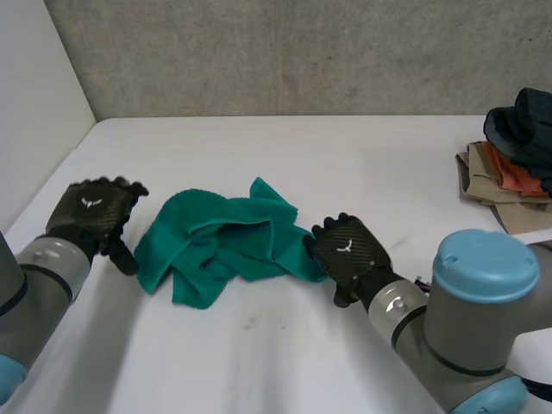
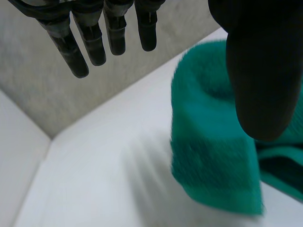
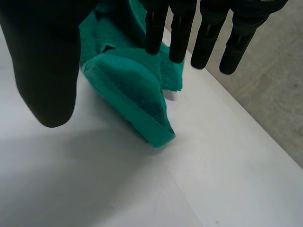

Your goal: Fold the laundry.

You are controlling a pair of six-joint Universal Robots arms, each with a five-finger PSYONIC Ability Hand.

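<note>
A crumpled green towel (image 1: 226, 243) lies in a heap on the white table (image 1: 285, 345), between my two hands. My left hand (image 1: 93, 215) hovers just off the towel's left edge, open, fingers (image 2: 80, 42) straight and clear of the green towel (image 2: 213, 142). My right hand (image 1: 348, 254) is at the towel's right end, open too. Its fingers (image 3: 184, 33) hang straight above a raised fold of the green towel (image 3: 137, 94) without holding it.
A pile of other clothes (image 1: 513, 164), dark blue, orange and tan, sits at the table's far right edge. A grey wall (image 1: 285, 52) backs the table and a white side panel (image 1: 34, 112) closes its left.
</note>
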